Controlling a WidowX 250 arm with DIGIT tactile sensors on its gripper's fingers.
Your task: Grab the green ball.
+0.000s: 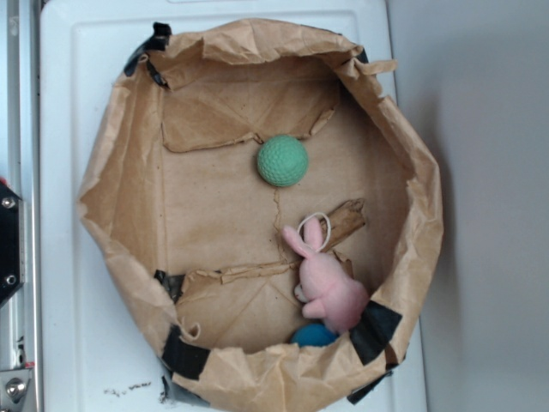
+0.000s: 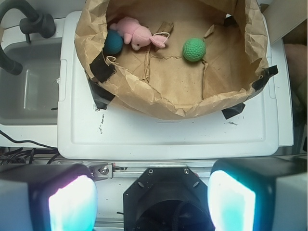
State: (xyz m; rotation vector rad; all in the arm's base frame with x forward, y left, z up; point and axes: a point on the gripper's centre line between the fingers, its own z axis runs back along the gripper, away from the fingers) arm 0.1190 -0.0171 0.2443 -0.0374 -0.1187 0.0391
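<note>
The green ball [image 1: 282, 160] is mint-green and dimpled. It lies on the floor of a brown paper-lined bin [image 1: 129, 197], toward the far side in the exterior view. In the wrist view the ball [image 2: 194, 49] sits right of centre inside the bin. My gripper [image 2: 151, 199] is open and empty, its two glowing pads [image 2: 72, 204] wide apart at the bottom of the wrist view, well back from the bin and over the robot's base. The gripper does not show in the exterior view.
A pink plush bunny [image 1: 326, 279] lies in the bin with a blue ball [image 1: 314, 335] beside it. The bin's crumpled paper walls [image 2: 159, 103] stand high all round. It rests on a white lid [image 2: 168, 134]. A sink [image 2: 29, 91] is at left.
</note>
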